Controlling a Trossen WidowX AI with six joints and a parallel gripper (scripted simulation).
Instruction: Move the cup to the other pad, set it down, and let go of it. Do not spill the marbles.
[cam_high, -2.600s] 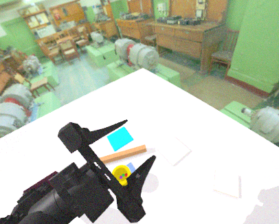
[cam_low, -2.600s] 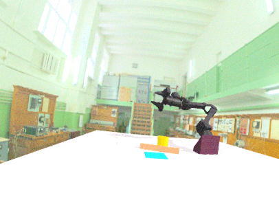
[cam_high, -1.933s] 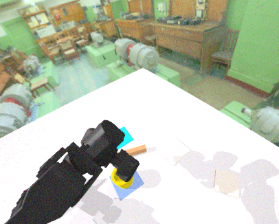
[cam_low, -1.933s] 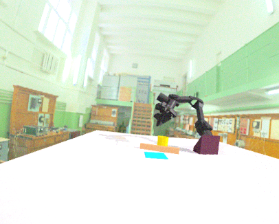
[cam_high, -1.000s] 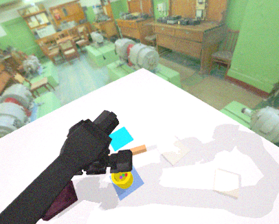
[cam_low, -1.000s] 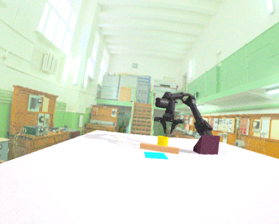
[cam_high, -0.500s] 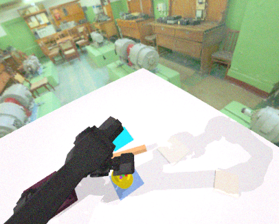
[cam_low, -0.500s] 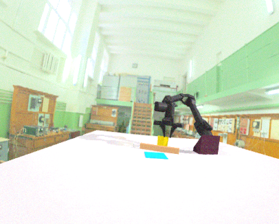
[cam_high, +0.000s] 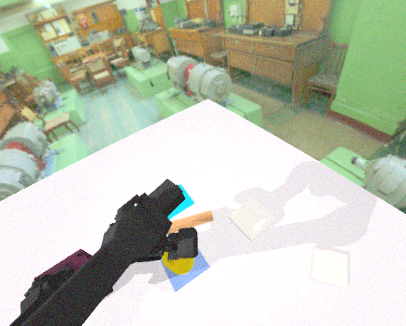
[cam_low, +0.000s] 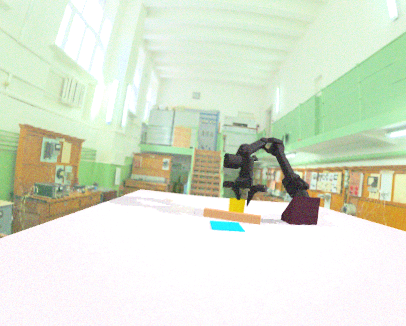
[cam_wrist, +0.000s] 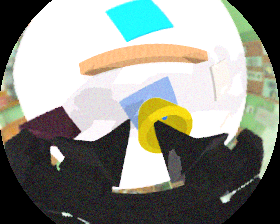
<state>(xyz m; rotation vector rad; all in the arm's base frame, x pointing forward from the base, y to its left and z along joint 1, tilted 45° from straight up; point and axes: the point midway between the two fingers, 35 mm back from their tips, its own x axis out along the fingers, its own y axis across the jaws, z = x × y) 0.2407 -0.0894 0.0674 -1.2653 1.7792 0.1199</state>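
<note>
The yellow cup (cam_high: 179, 265) (cam_low: 236, 205) (cam_wrist: 182, 118) stands upright on the blue pad (cam_high: 199, 268) (cam_wrist: 159, 91). A blue marble (cam_wrist: 164, 118) shows inside it; the other contents are hidden. The cyan pad (cam_high: 184, 201) (cam_low: 227, 226) (cam_wrist: 140, 20) is bare, beyond the bar from the cup. My gripper (cam_low: 243, 198) (cam_wrist: 143, 122) points down over the cup, partly open with a gap between its fingers. In the wrist view one fingertip lies across the cup's mouth and the other is just outside its rim. Whether a finger reaches into the cup or touches it, I cannot tell.
An orange-brown bar (cam_high: 199, 219) (cam_low: 232, 215) (cam_wrist: 145, 54) lies between the two pads. A dark maroon block (cam_low: 305, 210) (cam_wrist: 52, 124) is at the arm's base. Two pale flat squares (cam_high: 252, 220) (cam_high: 331, 266) lie off to the side on the table.
</note>
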